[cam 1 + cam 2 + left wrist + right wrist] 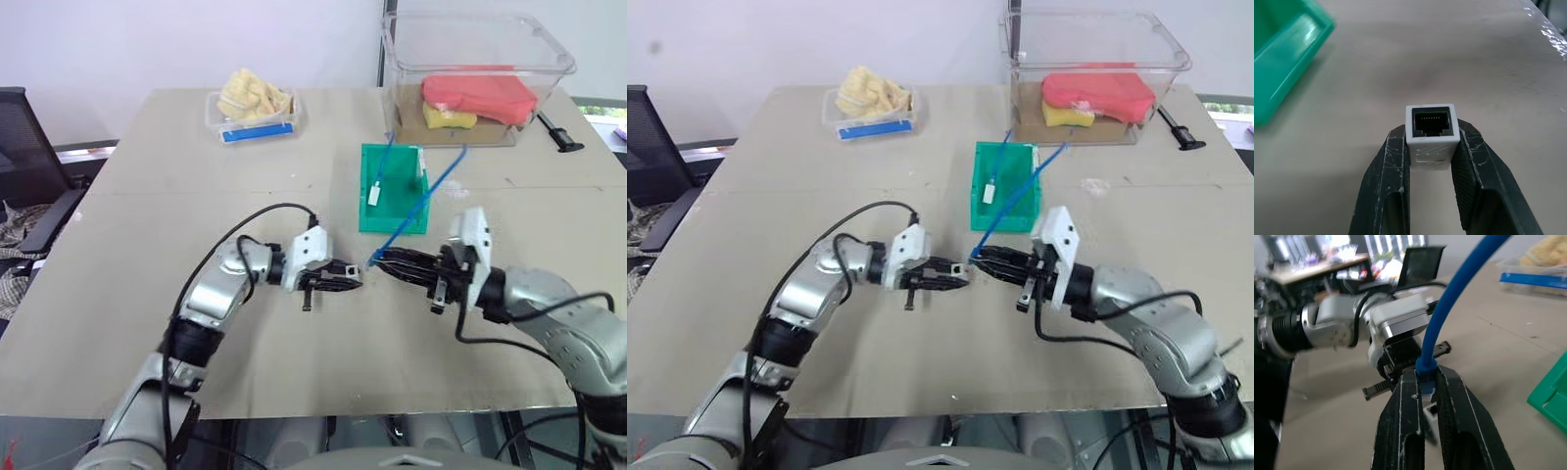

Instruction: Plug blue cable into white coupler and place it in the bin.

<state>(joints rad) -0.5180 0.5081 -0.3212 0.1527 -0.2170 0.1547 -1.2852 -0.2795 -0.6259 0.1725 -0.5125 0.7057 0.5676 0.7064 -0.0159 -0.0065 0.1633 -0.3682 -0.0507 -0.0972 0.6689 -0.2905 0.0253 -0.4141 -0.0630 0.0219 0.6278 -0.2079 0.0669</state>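
Blue cable (1449, 298) is pinched at its plug end between the right tool's (384, 260) two black fingers (1464, 406); from there the cord arcs up and away over the table (147, 294) toward the large clear tub (470, 59) at the far edge. Clear plug sits just below the blue boot in the right wrist view, partly hidden by the fingers, so its exact tip is hard to make out. White coupler (1431, 132) is clamped in the left tool (353, 279), fingers (1396, 166) pressing on both its sides, dark socket facing outward with the contact pins visible. Both tools are held above the table near its middle, pointing at each other, tips very close; plug and coupler look not yet joined, though the gap is too small to judge well from the head views. Green bin (377, 211) stands on the table just beyond the two tools, near the tub. Inside it lies a second blue cord with a white block (374, 194), that cord running up toward the tub. Tub holds a red item (480, 93) and a yellow one (449, 117). Small clear tray (250, 108) with a blue strip and a pale yellow lump sits well apart at the far left. Black object (560, 132) lies right of the tub.
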